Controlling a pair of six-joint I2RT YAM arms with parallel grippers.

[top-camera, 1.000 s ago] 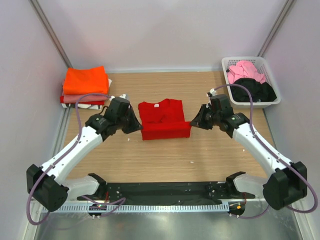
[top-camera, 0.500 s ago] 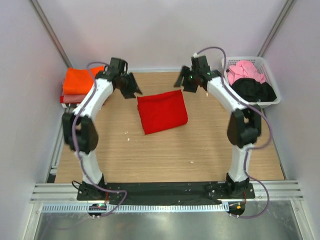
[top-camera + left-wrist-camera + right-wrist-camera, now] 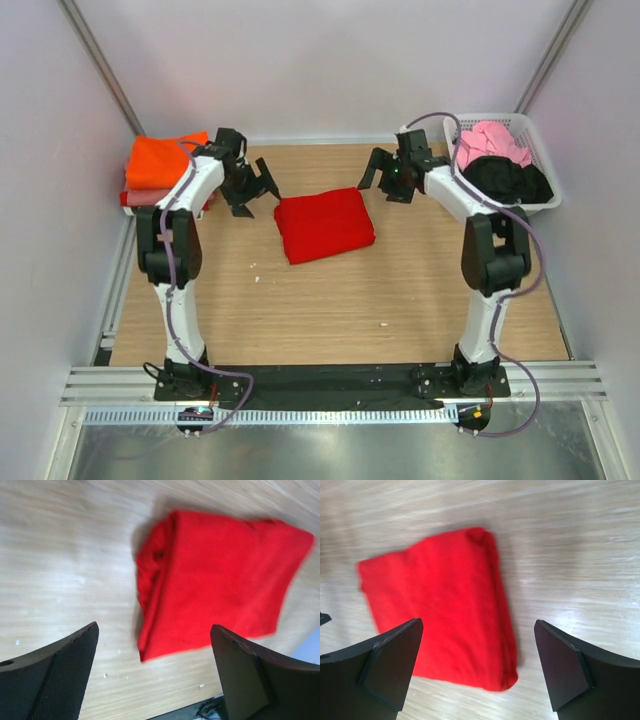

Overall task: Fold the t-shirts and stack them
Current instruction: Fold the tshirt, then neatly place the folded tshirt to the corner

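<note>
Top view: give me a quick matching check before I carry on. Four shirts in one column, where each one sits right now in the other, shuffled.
Shirts
1. red t-shirt
2. orange t-shirt
3. pink t-shirt
4. black t-shirt

Places
A. on top of the stack at the far left of the table
B. in the basket, nearer side
C. folded, lying alone mid-table
D. in the basket, farther side

Pairs: 1-C, 2-A, 3-D, 4-B
</note>
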